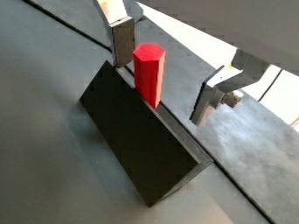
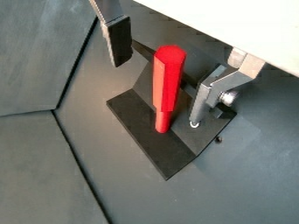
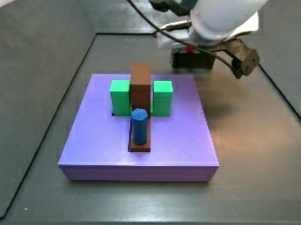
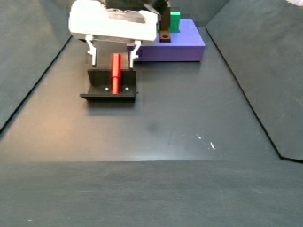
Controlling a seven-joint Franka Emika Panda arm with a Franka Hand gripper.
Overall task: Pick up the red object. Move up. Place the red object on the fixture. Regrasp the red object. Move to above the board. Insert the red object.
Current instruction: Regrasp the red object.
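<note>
the red object stands propped in the fixture, leaning on its wall so it can be regrasped. the gripper hangs over it, fingers spread either side, not touching. the board lies well apart.

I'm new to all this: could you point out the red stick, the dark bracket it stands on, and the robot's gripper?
red object [image 2: 169, 87], wrist view, mid-shaft.
fixture [image 4: 109, 94], side view, base plate.
gripper [image 2: 163, 74], wrist view, between the open fingers.

Red object on fixture (between claw fingers).
</note>
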